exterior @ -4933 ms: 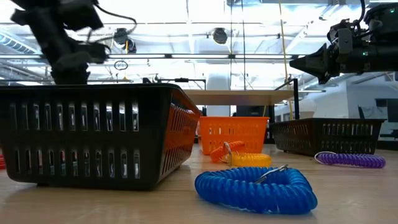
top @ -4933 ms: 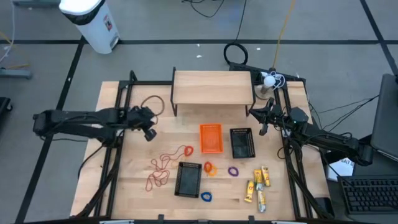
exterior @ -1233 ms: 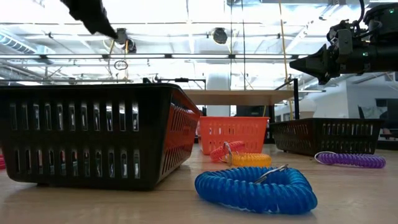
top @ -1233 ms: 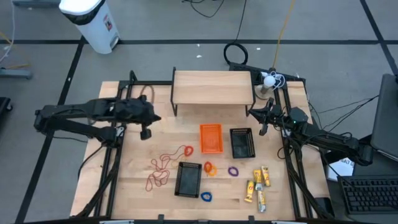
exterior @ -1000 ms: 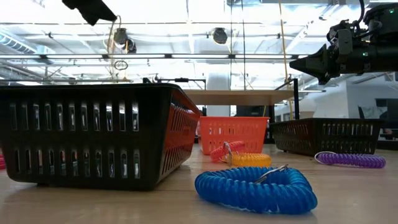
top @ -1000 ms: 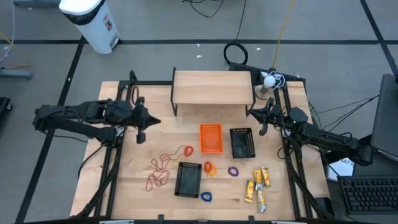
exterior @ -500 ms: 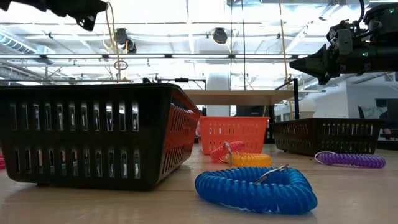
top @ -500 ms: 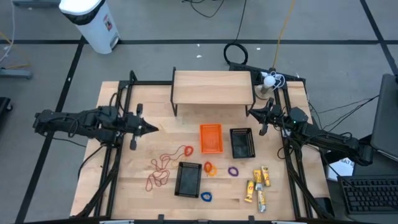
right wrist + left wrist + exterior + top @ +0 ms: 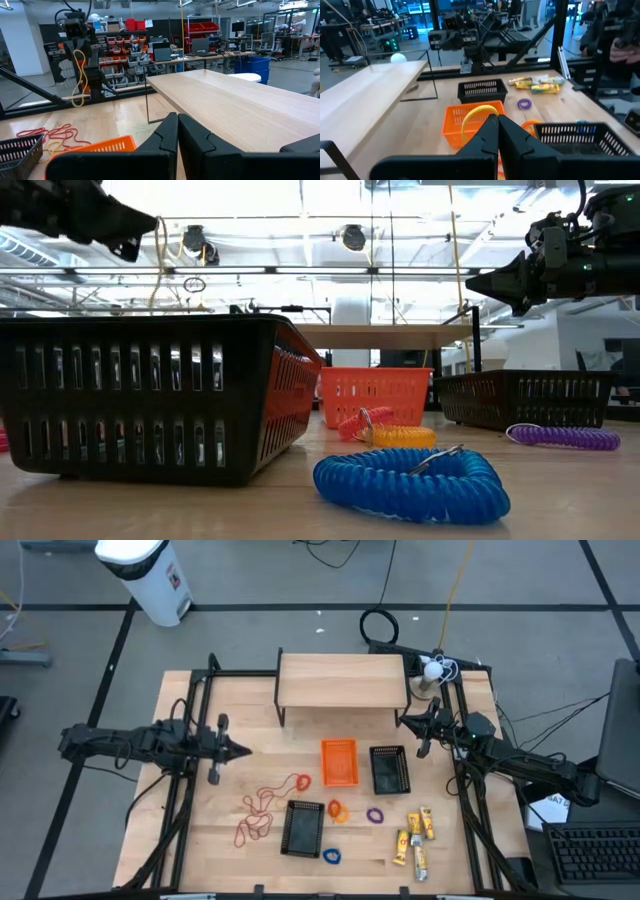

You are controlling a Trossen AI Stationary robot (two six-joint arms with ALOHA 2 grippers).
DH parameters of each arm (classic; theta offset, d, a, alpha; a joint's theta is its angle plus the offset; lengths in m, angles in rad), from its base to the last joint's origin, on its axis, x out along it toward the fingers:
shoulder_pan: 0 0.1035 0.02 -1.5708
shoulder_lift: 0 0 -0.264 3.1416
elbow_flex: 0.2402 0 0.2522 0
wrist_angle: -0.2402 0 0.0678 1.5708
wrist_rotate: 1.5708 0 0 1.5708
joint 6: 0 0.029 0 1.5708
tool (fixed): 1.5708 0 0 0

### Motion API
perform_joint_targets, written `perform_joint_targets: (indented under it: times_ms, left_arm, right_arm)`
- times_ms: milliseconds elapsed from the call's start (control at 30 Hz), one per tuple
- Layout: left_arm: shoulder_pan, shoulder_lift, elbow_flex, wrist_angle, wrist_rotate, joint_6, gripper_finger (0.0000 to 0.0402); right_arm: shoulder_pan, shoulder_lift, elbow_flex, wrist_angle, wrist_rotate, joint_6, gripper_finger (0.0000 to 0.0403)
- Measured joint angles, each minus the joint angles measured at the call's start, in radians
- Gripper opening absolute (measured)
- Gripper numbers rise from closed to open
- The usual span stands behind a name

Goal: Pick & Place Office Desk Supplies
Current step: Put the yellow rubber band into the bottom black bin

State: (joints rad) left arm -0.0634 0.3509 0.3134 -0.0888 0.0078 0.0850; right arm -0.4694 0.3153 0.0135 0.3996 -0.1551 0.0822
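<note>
Since the earlier frames the left gripper [image 9: 240,751] has pulled back left of the orange basket [image 9: 338,761], pinching a yellow rubber band [image 9: 472,116], half hidden behind its fingers; right gripper [image 9: 404,720], jaws together, waits beside the wooden shelf [image 9: 343,680]

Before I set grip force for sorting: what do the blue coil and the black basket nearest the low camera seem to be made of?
The blue coil looks like glossy, springy plastic: tightly wound turns catch highlights, and a thin metal ring sits on top. The black basket looks like rigid moulded plastic with a slight sheen: uniform slotted walls and a smooth rim.
</note>
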Motion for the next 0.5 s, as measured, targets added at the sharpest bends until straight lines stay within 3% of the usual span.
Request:
perform_joint_targets:
  times_ms: [500]
  left_arm:
    - [0.000,0.000,-0.052,0.025,-0.008,-0.037,0.0000]
  right_arm:
    - [0.000,0.000,0.000,0.000,0.001,0.000,0.0004]
